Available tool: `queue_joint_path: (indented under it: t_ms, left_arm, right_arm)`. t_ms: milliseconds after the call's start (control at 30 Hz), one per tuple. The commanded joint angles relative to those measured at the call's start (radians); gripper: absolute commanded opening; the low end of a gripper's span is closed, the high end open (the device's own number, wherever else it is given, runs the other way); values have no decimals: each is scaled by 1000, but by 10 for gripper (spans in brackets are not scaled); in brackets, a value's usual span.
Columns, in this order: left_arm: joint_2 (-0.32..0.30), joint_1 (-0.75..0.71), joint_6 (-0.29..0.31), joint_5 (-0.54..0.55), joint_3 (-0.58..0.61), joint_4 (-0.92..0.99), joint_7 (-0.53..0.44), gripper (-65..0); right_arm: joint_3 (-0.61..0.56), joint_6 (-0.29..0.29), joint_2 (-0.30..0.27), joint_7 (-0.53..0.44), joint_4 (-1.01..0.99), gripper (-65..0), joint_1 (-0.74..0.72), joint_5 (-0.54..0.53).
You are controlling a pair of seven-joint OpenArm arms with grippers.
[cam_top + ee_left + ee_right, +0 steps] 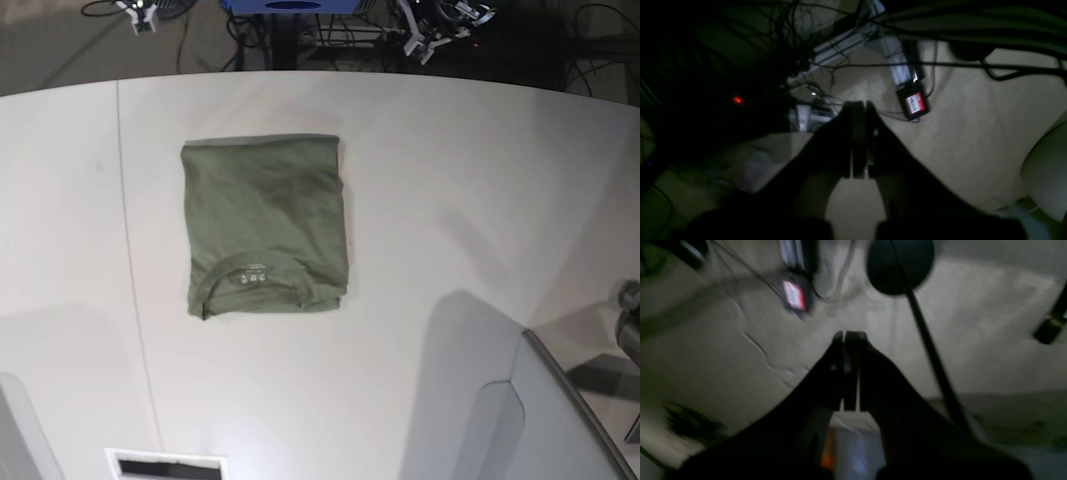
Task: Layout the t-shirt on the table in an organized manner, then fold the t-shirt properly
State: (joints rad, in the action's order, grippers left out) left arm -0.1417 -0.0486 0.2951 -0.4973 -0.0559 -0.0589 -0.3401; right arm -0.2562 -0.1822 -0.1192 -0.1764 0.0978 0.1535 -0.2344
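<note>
The olive-green t-shirt (pixel 265 226) lies folded into a neat rectangle on the white table (pixel 450 200), left of centre. Its collar and neck label face up at the near edge. Neither gripper shows over the table in the base view. In the left wrist view my left gripper (pixel 858 104) has its dark fingers pressed together with nothing between them, and beyond them is a dim beige floor. My right gripper (pixel 848 334) is likewise shut and holds nothing, seen against a pale floor.
A grey-white angled panel (pixel 530 420) rises at the table's near right, and a dark arm part (pixel 630 335) shows at the right edge. Tangled cables (pixel 813 60), a black box with a red label (pixel 914 104) and a round black stand base (pixel 900 266) lie on the floor.
</note>
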Motion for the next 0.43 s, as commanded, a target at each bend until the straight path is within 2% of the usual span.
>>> queue_joint_path:
  t_ms: [0,100,167,300,400]
  left_arm:
    - [-5,-26,13,-8,0,-9,0,-650]
    - [-11,-40,13,16,0,-17,-7,-650]
    - [-16,-50,13,30,1,-25,-49,-650]
    - [-35,-49,13,29,0,-15,-144,-650]
    - [-32,-41,13,29,0,-15,-142,-650]
  right_arm:
    - [34,-6,17,-31,0,-650,8,-1]
    - [151,-6,48,-124,0,-650,14,-1]
    - [216,-6,62,-173,-3,-650,16,-1]
    - [262,-6,68,-194,-7,-650,16,0]
    - [265,-6,59,-194,-7,-650,16,0]
